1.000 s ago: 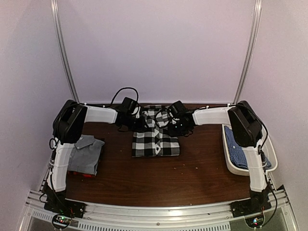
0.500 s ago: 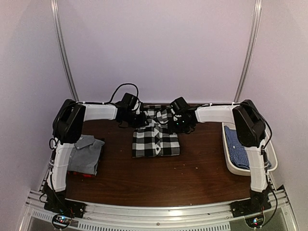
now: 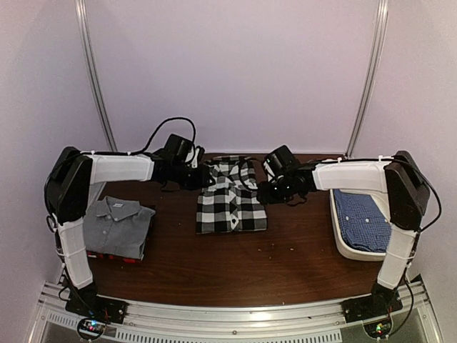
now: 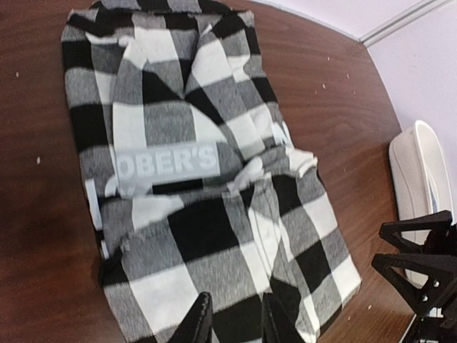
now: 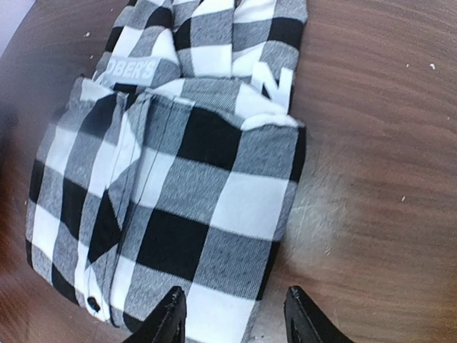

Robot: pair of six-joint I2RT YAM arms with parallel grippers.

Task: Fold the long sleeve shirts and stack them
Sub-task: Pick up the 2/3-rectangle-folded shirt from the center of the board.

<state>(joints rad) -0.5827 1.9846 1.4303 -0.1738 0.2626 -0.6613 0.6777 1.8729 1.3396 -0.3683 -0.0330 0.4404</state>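
The black-and-white check shirt (image 3: 230, 199) lies folded at the table's middle, collar toward the back. My left gripper (image 3: 198, 177) hovers at its far left corner. In the left wrist view that gripper (image 4: 235, 323) is narrowly open over the check cloth (image 4: 207, 214), with nothing between its fingers. My right gripper (image 3: 267, 191) is at the shirt's right edge. In the right wrist view it (image 5: 234, 318) stands about half open, straddling the shirt's (image 5: 186, 179) folded edge. A folded grey shirt (image 3: 118, 227) lies at the left on a red-black one (image 3: 114, 258). The blue shirt (image 3: 364, 218) lies in the tub.
The white oval tub (image 3: 343, 246) sits at the table's right edge, also showing in the left wrist view as a tub (image 4: 421, 171) beyond the right gripper (image 4: 421, 275). Brown tabletop (image 3: 285, 264) runs in front of the shirts. Walls close in at the back and both sides.
Both arms have swung outward, uncovering the grey shirt and the tub. The right gripper has drawn off the check shirt to its right edge; the left gripper slid slightly left.
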